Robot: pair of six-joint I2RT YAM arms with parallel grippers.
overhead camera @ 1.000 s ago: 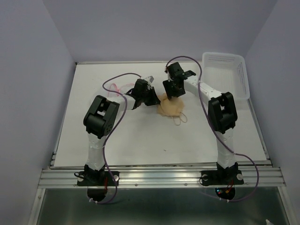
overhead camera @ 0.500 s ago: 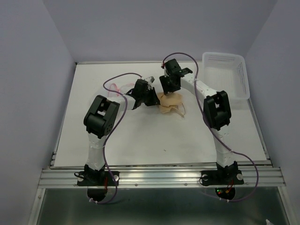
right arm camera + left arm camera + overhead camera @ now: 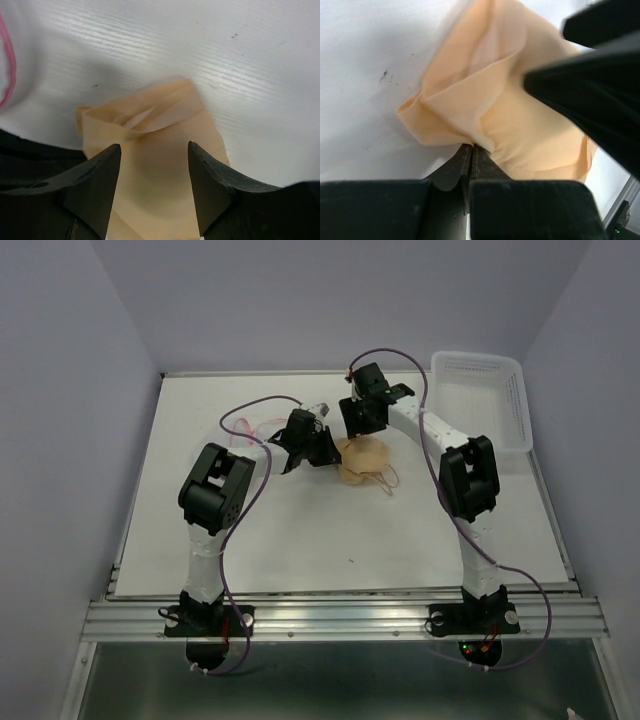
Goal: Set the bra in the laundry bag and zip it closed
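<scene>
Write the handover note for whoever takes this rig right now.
Left gripper: shut, pinching an edge of the bra, which lies crumpled on the table.
Right gripper: open, jaws straddling the bra from above, not closed on it.
Laundry bag: only its pink rim shows, at the left edge of the right wrist view, off to the side of the bra. I cannot tell whether the zipper is open.
Done: the left gripper has hold of the bra.
Left: put the bra into the bag, then zip it closed.
</scene>
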